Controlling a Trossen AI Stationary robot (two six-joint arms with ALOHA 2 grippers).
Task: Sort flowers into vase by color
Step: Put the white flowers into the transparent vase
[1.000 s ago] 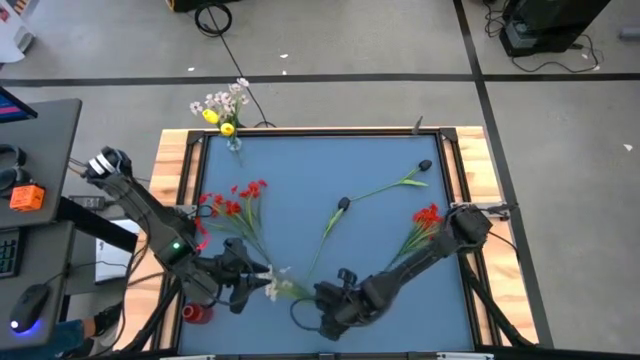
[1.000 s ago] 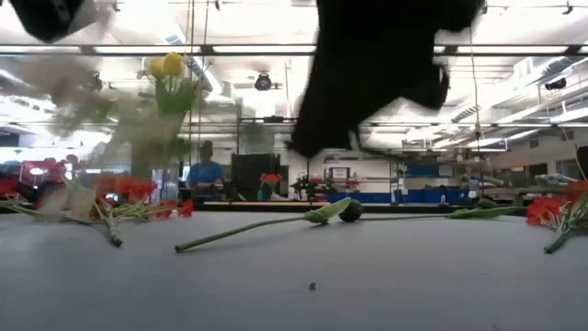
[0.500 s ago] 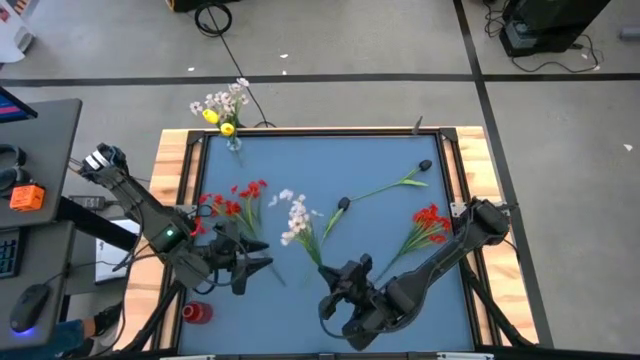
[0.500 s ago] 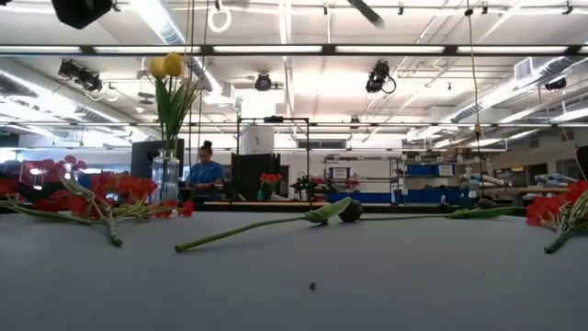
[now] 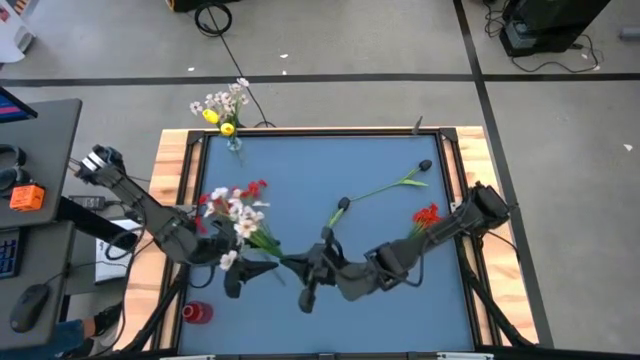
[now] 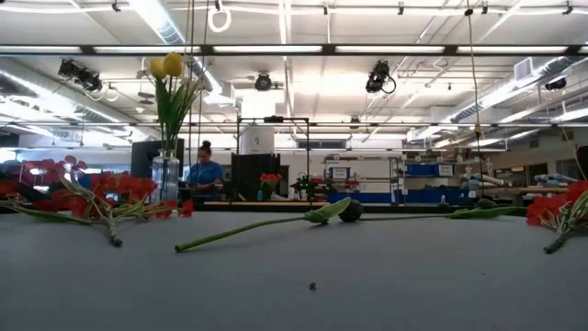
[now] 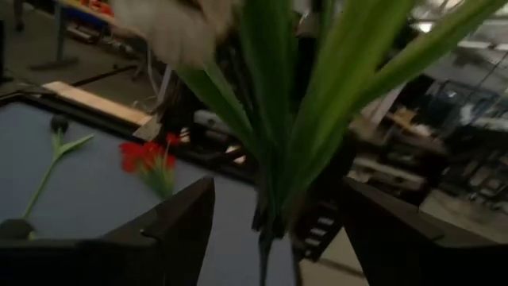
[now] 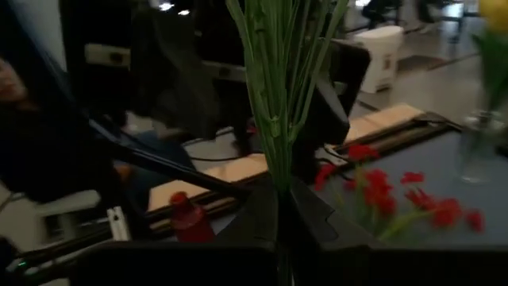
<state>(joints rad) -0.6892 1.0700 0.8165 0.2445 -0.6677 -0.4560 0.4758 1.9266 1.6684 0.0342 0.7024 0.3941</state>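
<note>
White sprig (image 5: pixel 240 215) is hanging clamped in right gripper (image 5: pixel 293 264); left gripper (image 5: pixel 243 274), spread wide beside it, needing handover next.

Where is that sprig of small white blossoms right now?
In the high view, the white-blossomed green sprig is held up over the table's left half by the right claw, overlapping the red-blossomed sprig and close to the left claw.

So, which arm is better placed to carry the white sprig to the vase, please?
Probably the left. The vase stands by the table's far left corner, on that arm's side, and the left tool is open around the stem of the white sprig. The right tool, shut on it, would reach across.
</note>
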